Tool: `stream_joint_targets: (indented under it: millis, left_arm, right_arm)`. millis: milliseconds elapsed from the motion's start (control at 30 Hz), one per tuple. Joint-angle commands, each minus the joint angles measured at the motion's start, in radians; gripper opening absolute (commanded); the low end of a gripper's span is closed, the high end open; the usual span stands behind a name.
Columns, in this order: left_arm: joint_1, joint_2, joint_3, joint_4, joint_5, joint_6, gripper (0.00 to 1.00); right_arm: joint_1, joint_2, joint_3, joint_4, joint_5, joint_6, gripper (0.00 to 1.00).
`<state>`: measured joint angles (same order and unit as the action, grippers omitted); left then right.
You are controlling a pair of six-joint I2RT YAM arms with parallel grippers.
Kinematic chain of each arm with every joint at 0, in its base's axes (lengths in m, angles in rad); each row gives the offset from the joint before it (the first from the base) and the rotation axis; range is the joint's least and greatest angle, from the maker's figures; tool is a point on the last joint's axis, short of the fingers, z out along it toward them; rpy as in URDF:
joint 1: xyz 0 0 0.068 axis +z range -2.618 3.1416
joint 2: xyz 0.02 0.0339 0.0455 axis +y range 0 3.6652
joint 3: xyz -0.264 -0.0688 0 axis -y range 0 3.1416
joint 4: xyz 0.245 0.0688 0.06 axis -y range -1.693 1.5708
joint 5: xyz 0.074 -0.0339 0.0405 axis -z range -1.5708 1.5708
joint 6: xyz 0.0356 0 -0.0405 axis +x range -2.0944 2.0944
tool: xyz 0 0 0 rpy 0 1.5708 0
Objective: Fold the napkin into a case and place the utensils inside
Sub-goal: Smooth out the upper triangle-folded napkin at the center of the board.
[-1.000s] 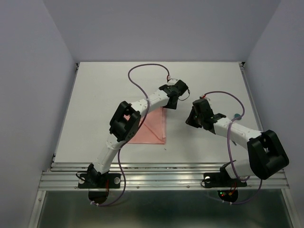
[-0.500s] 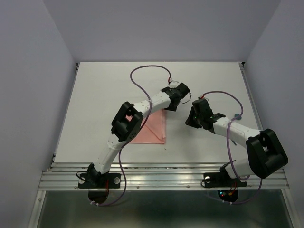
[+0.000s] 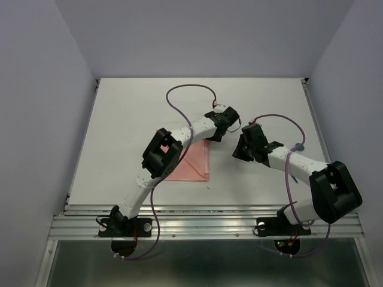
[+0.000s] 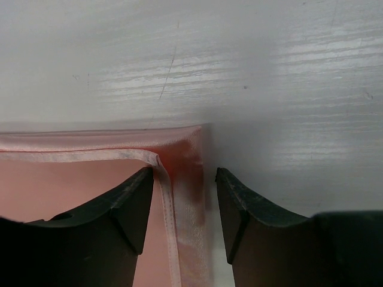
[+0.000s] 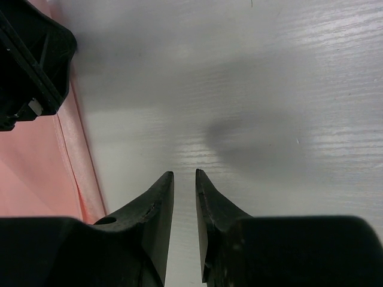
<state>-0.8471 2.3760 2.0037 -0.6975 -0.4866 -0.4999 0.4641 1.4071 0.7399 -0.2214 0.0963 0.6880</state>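
So, left gripper [image 4: 182, 174]: jaws stand well apart with nothing pinched, straddling the cloth's corner.
Its fingers [image 4: 128, 206]: the one on the left of the wrist frame sits over the pink. The one on the right looks to be just off the cloth's edge, over bare table [image 4: 251, 72]. Can't tell if either actually touches down.
Between them: the napkin [image 4: 72, 179] shows its right-hand edge strip, shiny and a bit darker. A thin pale hem runs in from the left of that frame, then bends toward the bottom.
Right gripper [image 5: 184, 174]: jaws nearly together with only a slim slit, white tabletop showing through it, holding nothing.
Right gripper's spot: over bare table, just beside the napkin's long edge, which runs down the left side of its wrist frame. It's apart from the cloth.
Upper left of the right wrist frame: black body of the left gripper, over the pink.
Napkin from above: lies flat around the middle of the top frame, a touch below centre, with straight edges on its right and along the bottom. Its left part is hidden under the left arm, so the full outline is hard to call.
Napkin corner: the upper right one is under the left gripper.
Arms from above: the left one reaches up and right from the lower left, the right one comes in from the lower right. The two heads are close together, not touching.
Table surface: white, with faint grain and a few fine scratches.
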Motion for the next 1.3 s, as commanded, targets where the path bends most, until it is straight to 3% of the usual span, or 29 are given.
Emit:
stream_joint_targets:
  millis: [0,200,400,1000,1267]
  left_arm:
    - [-0.007,0.011,0.001,-0.023,-0.038,0.006,0.56]
    - [-0.007,0.012,-0.025,-0.016,-0.043,-0.005,0.50]
    - [-0.001,-0.026,-0.105,0.062,0.020,0.017,0.50]
    - [0.020,-0.066,-0.144,0.041,-0.036,-0.003,0.49]
    - [0.019,-0.172,-0.183,0.036,-0.066,0.007,0.53]
  right_arm:
    - [-0.008,-0.010,0.019,0.013,0.003,0.004,0.27]
    - [-0.008,-0.020,0.003,0.027,0.005,0.010,0.27]
    - [-0.008,-0.022,-0.007,0.039,0.011,0.015,0.27]
    - [-0.008,-0.019,-0.030,0.060,0.011,0.027,0.27]
    - [-0.008,0.027,-0.050,0.191,-0.165,0.015,0.31]
